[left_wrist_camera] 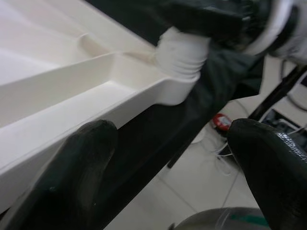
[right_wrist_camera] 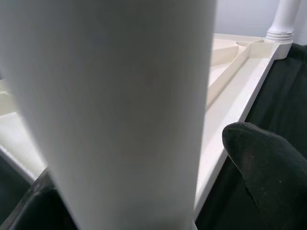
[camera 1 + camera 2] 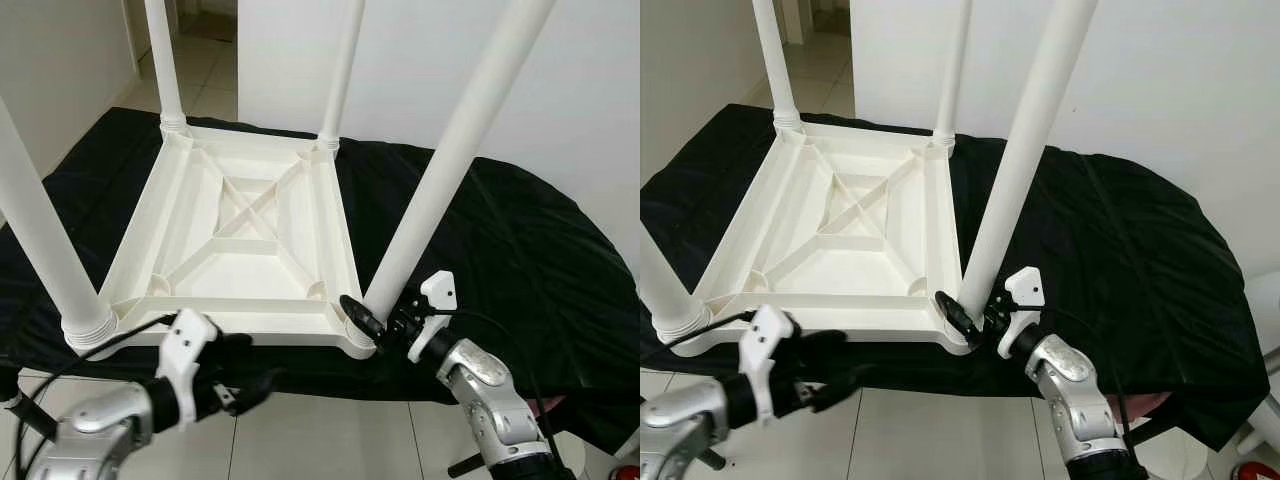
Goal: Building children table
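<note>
Nearest to me, my left gripper (image 3: 262,378) hangs low just off the near edge of the overturned white table top (image 3: 250,220), fingers (image 1: 76,167) spread wide with nothing between them; in its wrist view the table's rim runs past one finger. To the right, my right gripper (image 3: 970,318) sits at the base of the near right leg (image 3: 450,160), its two fingers set on either side of the leg, which stands between them in the wrist view, though I cannot tell how firmly they press. I count one table top lying upside down with its ribbed underside up, and four white legs standing up from its corners: the near left leg (image 3: 40,240), the far left leg (image 3: 165,60), the far right leg (image 3: 340,70) and the near right one. The table rests on a black cloth (image 3: 520,260) that spreads well past its right side, leaving open room there. The near edge of the table lies close to the cloth's front edge, with pale floor tiles (image 3: 330,440) below. A white wall (image 3: 560,90) rises behind.
</note>
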Robot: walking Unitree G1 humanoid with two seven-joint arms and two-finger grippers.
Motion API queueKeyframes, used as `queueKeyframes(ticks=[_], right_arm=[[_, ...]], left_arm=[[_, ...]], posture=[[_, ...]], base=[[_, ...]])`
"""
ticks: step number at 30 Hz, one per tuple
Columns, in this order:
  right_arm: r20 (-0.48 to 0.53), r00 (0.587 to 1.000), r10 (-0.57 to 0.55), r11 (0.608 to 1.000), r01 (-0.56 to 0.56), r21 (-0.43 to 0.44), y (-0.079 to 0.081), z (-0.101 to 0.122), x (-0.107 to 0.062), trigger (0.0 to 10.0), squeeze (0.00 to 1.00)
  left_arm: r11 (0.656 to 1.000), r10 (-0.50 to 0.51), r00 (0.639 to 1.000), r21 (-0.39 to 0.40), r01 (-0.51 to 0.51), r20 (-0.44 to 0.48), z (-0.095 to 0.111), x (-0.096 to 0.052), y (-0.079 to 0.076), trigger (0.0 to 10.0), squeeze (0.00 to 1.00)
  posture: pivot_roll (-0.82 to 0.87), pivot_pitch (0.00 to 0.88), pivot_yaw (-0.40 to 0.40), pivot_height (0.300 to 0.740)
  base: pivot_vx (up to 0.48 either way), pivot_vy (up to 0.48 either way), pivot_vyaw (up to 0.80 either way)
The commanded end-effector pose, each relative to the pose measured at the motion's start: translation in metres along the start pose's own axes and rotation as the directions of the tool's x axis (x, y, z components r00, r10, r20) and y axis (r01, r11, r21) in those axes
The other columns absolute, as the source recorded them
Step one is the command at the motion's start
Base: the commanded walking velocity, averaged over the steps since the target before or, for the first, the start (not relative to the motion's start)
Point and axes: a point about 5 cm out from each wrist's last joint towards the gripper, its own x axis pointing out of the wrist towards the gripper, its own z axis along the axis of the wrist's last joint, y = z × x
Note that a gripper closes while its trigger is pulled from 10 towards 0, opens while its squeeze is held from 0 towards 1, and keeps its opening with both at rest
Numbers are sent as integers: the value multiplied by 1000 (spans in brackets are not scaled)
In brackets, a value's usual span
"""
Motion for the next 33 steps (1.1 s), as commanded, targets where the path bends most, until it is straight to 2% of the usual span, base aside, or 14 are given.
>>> queueKeyframes(ticks=[1,2,3,4,10,15,17,19,24,26,28,33], right_arm=[[11,999,-37,999,37,-7,-5,1,4,10000,0],[11,999,-37,999,37,-7,-5,1,4,10000,0],[20,998,-57,998,57,-10,-9,0,6,10000,0],[20,998,-57,998,57,-10,-9,0,6,10000,0],[39,983,-177,984,178,-23,-29,5,10,10000,0],[46,972,-229,972,231,-35,-38,6,6,10000,0],[53,964,-260,963,263,-55,-45,9,2,10000,0],[47,957,-285,956,287,-67,-49,8,0,10000,0],[35,960,-277,958,279,-70,-46,7,1,10000,0],[17,972,-235,970,236,-63,-40,6,4,10000,0],[22,978,-208,976,209,-67,-37,7,4,10000,0],[33,984,-175,980,177,-89,-34,6,4,10000,0]], left_arm=[[997,-54,997,56,51,61,11,12,-9,10000,0],[997,-54,997,56,51,61,11,12,-9,10000,0],[997,-28,996,71,21,89,14,23,-13,10000,0],[997,-28,996,71,21,89,14,23,-13,10000,0],[995,54,978,68,-69,201,27,52,-16,10000,0],[993,91,971,59,-107,223,33,64,-16,10000,0],[987,152,954,11,-161,260,44,80,-11,10000,0],[985,163,948,8,-172,275,51,91,-11,10000,0],[984,154,945,40,-173,288,56,95,-9,10000,0],[979,143,952,104,-176,269,53,91,-2,10000,0],[974,147,958,132,-183,246,49,89,2,10000,0],[967,156,960,162,-197,233,46,83,5,10000,0]], posture=[[47,0,-109,740],[47,0,-109,740],[44,0,-118,740],[44,0,-118,740],[44,0,-142,740],[29,0,-145,740],[5,0,-142,740],[4,0,-144,740],[0,0,-153,740],[1,0,-157,740],[1,0,-157,740],[-3,0,-148,740]], base=[[0,0,0],[0,0,0],[0,0,0],[0,0,0],[0,0,0],[0,0,0],[0,0,0],[0,0,0],[0,0,0],[0,0,0],[0,0,0],[0,0,0]])
